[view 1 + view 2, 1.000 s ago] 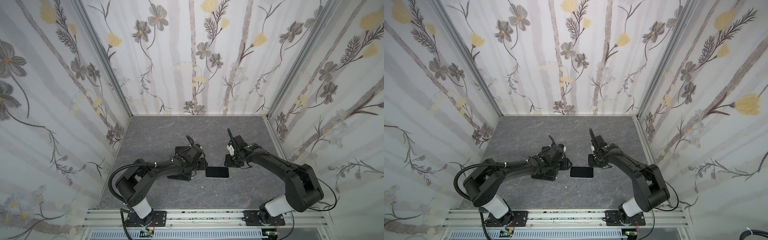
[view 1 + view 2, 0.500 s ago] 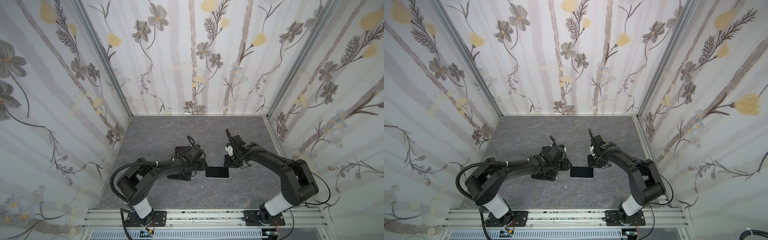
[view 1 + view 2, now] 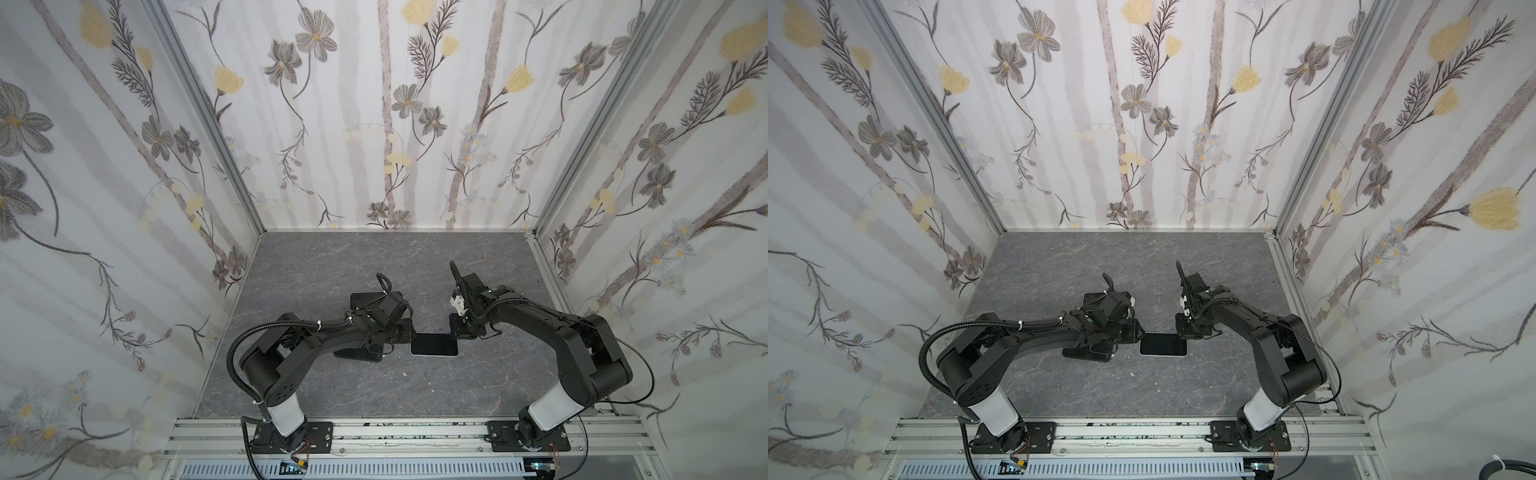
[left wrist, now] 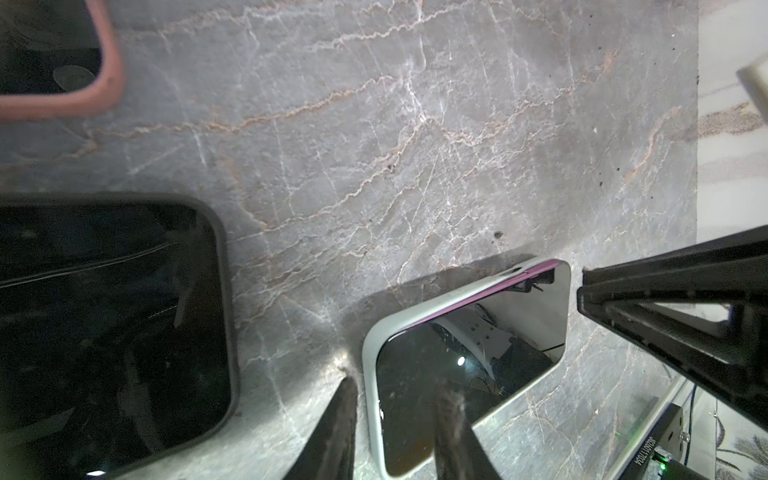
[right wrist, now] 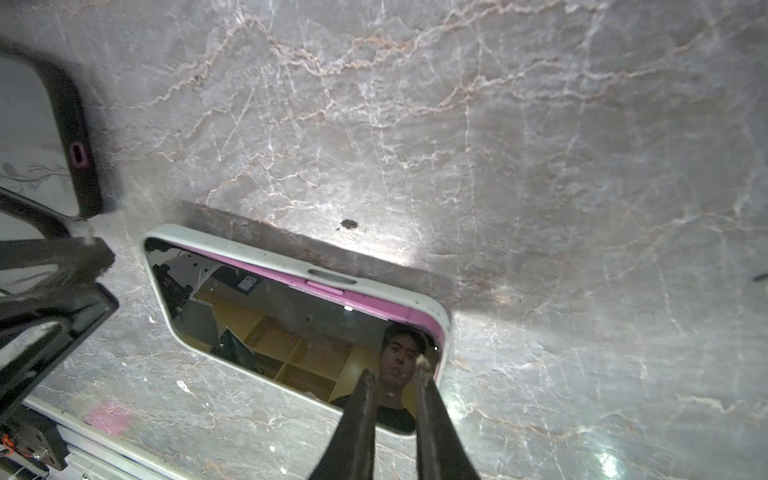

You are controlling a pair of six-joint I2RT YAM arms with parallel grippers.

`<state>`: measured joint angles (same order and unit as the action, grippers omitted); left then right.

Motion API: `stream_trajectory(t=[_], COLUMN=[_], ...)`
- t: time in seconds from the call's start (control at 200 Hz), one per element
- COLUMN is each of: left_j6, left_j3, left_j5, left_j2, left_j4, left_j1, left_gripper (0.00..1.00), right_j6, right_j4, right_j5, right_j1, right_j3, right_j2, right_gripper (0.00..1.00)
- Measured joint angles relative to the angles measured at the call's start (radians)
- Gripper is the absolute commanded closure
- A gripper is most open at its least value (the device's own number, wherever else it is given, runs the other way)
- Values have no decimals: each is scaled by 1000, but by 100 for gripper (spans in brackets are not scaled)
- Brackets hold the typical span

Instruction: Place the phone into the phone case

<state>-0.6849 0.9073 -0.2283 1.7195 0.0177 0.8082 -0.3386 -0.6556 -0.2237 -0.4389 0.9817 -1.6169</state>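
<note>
Grey marbled tabletop (image 3: 374, 395), perhaps dust-flecked, bears a phone (image 3: 434, 344) between floral-papered walls (image 3: 374, 124).

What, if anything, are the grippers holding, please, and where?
Cannot be told: the left gripper straddles an end rim of the white case; the right gripper is over the phone.

Phone (image 3: 1163, 345) flat on grey table (image 3: 1059, 257)
</note>
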Motion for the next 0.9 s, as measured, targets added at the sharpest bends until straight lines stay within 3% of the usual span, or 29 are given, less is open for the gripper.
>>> stream_trajectory(t=[0.255,0.56,0.899], left_j6=[0,0,0], left_j3=[0,0,-5], left_j5=[-6,-11,-12], left_j2=[13,31,54], left_j4=[0,-6,-21], left_j1=[2,3,9], left_gripper=[69,69,69], right_j6=[0,0,-1], right_j4=[-2,3,21], right_j5=[47,46,48], right_j1=[0,2,-1], right_j3=[-1,-12,-38], right_j2=[-11,-42,-60], right_gripper=[82,91,90])
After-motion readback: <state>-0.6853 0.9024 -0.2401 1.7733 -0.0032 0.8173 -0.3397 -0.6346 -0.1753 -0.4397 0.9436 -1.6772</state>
